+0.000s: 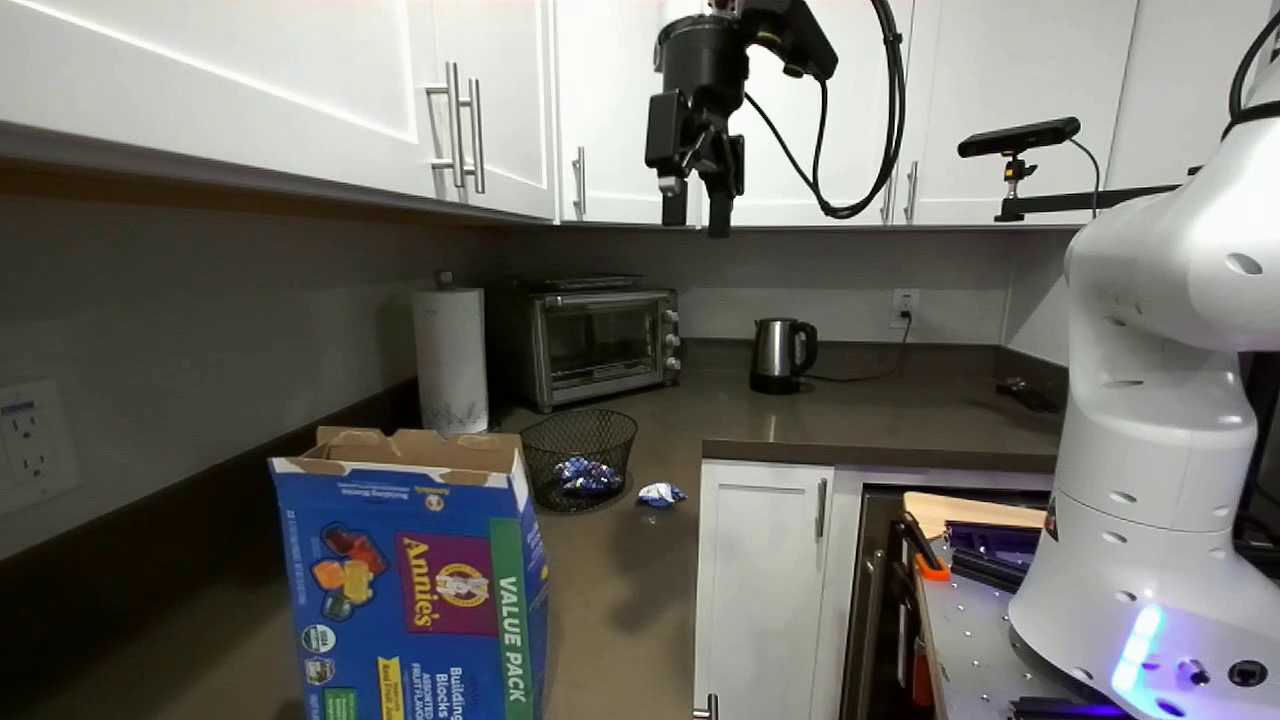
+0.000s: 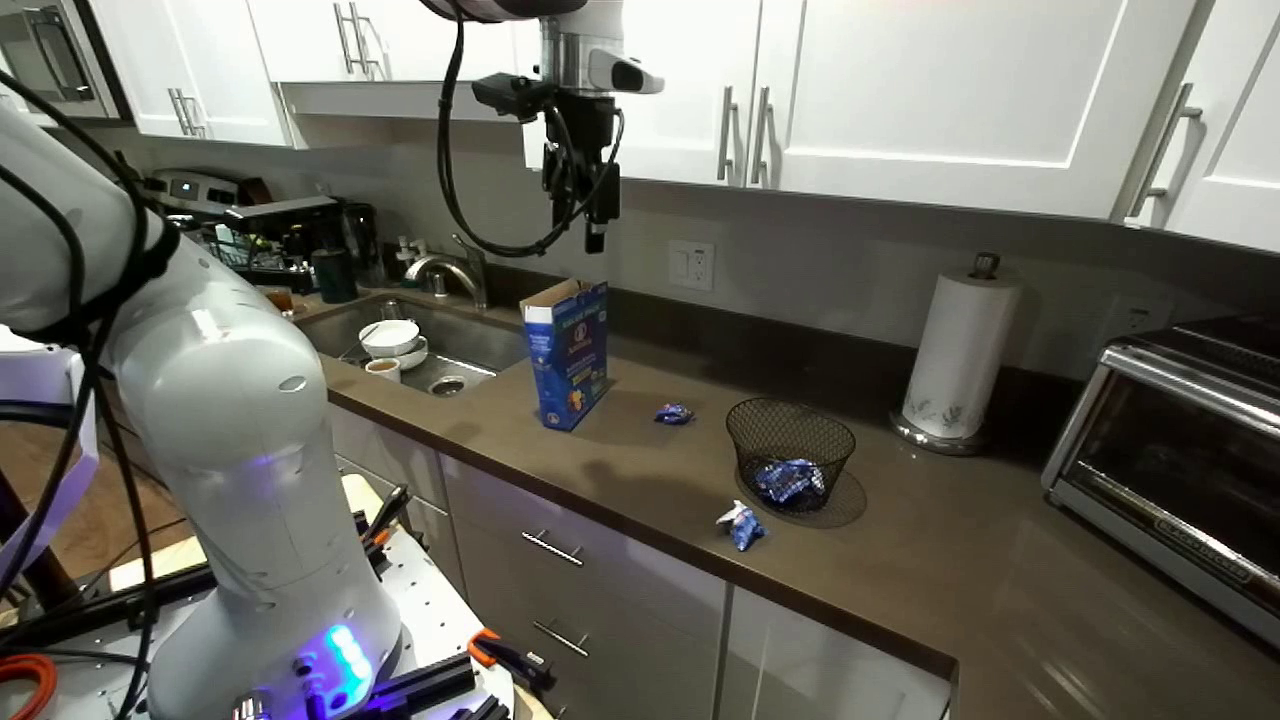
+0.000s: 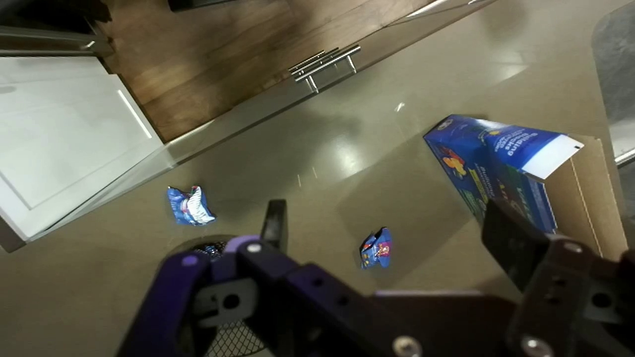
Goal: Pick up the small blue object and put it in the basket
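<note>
Two small blue snack packets lie on the counter. The first packet (image 2: pixel 674 413) lies between the snack box and the basket; in the wrist view the packet (image 3: pixel 376 248) appears between my fingers, far below. The second packet (image 1: pixel 660 494), blue and white, lies beside the basket and also shows in the wrist view (image 3: pixel 190 206). The black wire basket (image 2: pixel 790 430) holds blue packets (image 1: pixel 587 475); it also stands in an exterior view (image 1: pixel 530 460). My gripper (image 1: pixel 697 208) is open and empty, high above the counter; its fingers are wide apart in the wrist view (image 3: pixel 389 223).
A tall open blue snack box (image 2: pixel 570 350) stands beside the first packet and blocks sight of it in an exterior view (image 1: pixel 400 580). A paper towel roll (image 1: pixel 452 355), toaster oven (image 1: pixel 605 345), kettle (image 1: pixel 775 355) and sink (image 2: pixel 460 345) are around. Upper cabinets (image 1: pixel 800 150) hang near gripper height.
</note>
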Available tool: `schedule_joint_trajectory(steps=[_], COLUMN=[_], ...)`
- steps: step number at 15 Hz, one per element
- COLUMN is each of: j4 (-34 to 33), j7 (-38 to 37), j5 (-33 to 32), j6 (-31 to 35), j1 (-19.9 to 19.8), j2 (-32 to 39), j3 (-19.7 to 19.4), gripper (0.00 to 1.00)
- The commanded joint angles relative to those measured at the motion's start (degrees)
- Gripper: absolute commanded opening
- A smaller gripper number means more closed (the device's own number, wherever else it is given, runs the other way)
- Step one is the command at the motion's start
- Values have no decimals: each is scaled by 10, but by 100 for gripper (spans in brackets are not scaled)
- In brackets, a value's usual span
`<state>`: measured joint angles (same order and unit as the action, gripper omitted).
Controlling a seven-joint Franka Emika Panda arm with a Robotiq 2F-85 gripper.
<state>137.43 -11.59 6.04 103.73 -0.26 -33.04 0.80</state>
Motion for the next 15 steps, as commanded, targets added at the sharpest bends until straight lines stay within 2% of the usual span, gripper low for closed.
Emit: schedule_joint_trajectory(steps=[1,5,8,15], j4=[3,20,44,100], j7=[11,22,32,109], j5=[-2,-14,-43,-106], j6=[3,34,80,179], j1=[-6,-14,-22,-29], j2=[4,5,6,14], j3=[2,-4,-7,-34], gripper=[100,100,100,100])
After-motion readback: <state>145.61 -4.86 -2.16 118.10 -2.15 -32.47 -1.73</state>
